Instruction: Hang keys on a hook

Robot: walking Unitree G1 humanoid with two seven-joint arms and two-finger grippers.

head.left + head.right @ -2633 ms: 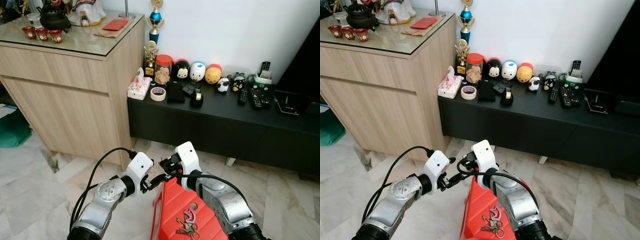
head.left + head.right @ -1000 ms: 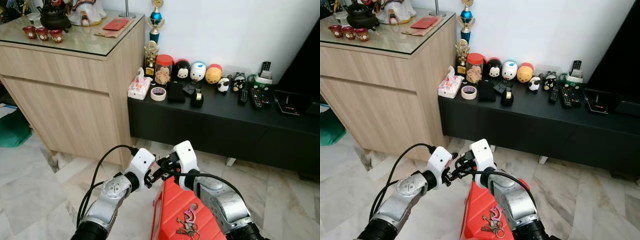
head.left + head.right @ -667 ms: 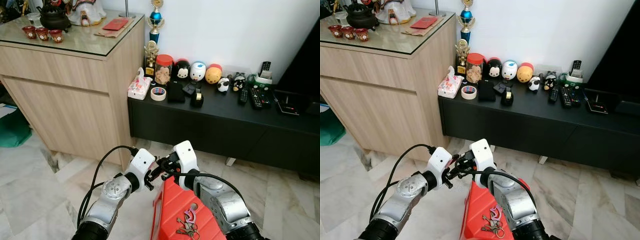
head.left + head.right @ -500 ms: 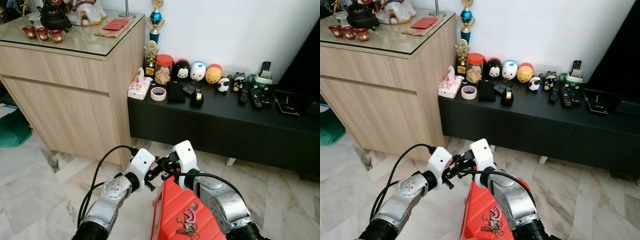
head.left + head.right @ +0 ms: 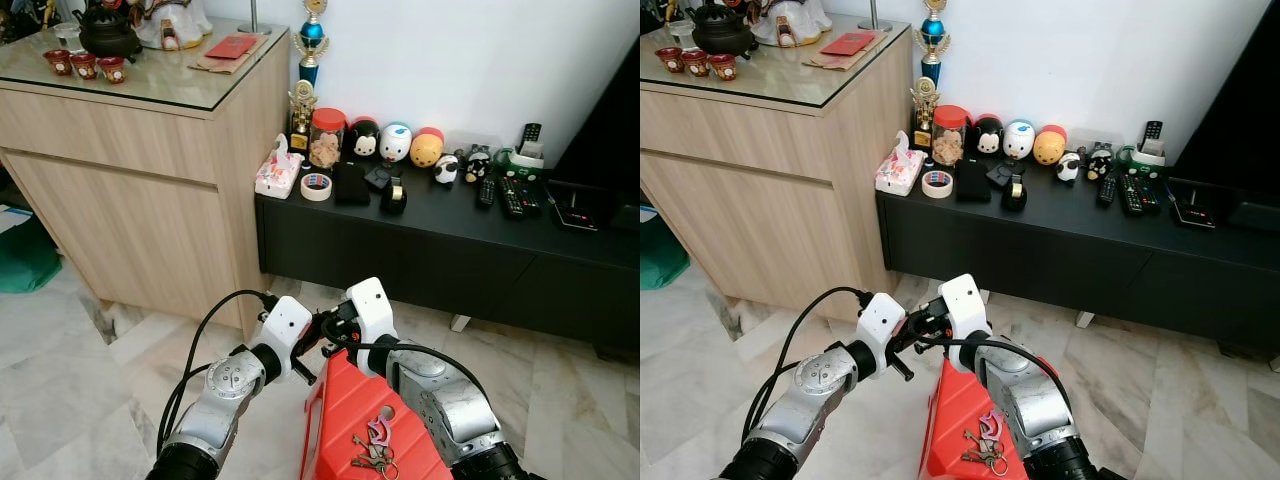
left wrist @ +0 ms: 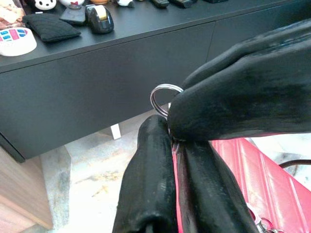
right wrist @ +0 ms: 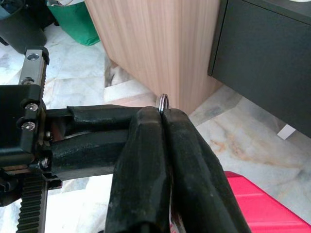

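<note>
Here both hands, left hand (image 6: 167, 145) and right hand (image 7: 163, 116), pinch the key ring (image 6: 163, 97).

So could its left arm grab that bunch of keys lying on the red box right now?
Probably not: the left gripper and right gripper are both pinched on a key ring, beyond the bunch of keys on the red box.

A bright red stool (image 5: 352, 425) carries a bunch of keys (image 5: 372, 452) with a pink-and-white fob. Behind the stool runs a matte black low cabinet (image 5: 450, 250), and left of it stands a pale wood-grain sideboard (image 5: 140, 200). A silver key ring (image 6: 163, 98) sits between black fingers (image 6: 233, 102). The floor (image 5: 60, 390) is grey-veined pale marble.
</note>
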